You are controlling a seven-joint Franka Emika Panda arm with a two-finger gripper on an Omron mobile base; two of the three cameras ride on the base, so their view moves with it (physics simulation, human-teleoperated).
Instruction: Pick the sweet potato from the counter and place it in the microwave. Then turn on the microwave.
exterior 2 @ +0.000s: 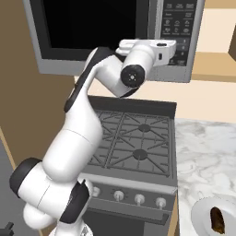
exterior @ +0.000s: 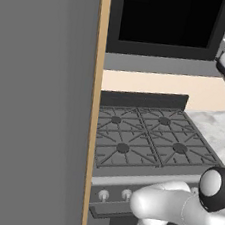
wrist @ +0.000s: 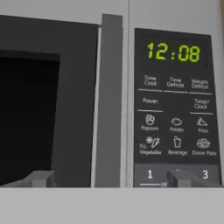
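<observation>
Before the microwave button panel, raised arm level, end effector spread wide, empty.

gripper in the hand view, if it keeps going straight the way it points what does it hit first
Most likely the microwave front: the open gripper faces the grey door handle beside the button panel. Depth is unclear, so handle or panel edge could come first.

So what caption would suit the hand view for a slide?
Open two-finger gripper facing the black-fronted microwave, its dark glass door shut, beside the button panel reading 12:08.
</observation>
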